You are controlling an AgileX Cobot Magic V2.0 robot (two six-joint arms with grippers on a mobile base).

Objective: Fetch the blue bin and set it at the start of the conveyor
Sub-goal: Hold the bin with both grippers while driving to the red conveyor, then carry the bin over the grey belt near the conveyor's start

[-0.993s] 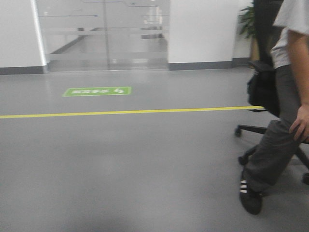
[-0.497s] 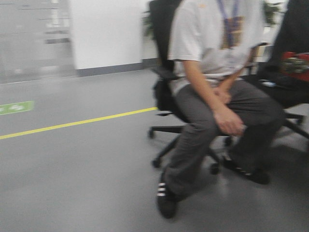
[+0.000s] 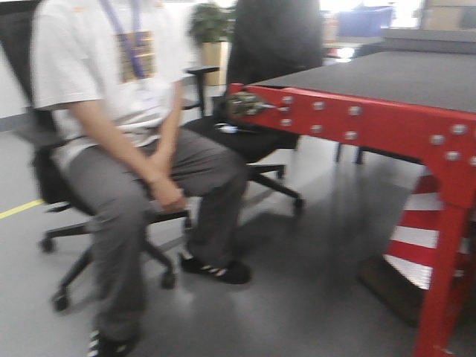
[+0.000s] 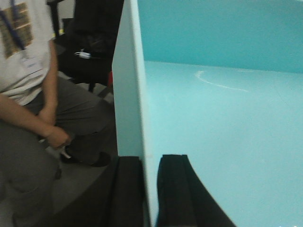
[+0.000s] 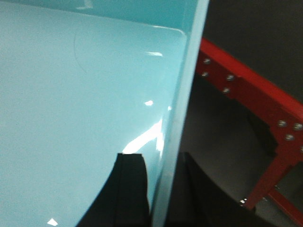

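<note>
The blue bin (image 4: 218, 118) is a pale turquoise tub that fills both wrist views; it also shows in the right wrist view (image 5: 80, 104). My left gripper (image 4: 150, 163) is shut on its left wall, one finger inside and one outside. My right gripper (image 5: 158, 163) is shut on its right wall the same way. The conveyor start (image 3: 416, 74) is a dark-grey belt on a red bolted frame (image 3: 357, 123) at the right of the front view. Its red frame also shows beyond the bin in the right wrist view (image 5: 251, 94). The bin is not in the front view.
A person (image 3: 126, 149) in a white shirt and grey trousers sits on a black office chair at the left, close to the conveyor's corner. A second black chair (image 3: 271, 67) stands behind it. A red-and-white cone (image 3: 416, 238) stands under the belt.
The front view has swung right: the yellow floor line has mostly left the view and the glass doors have left it, the seated person moved from right to left, and the red conveyor has come into view.
</note>
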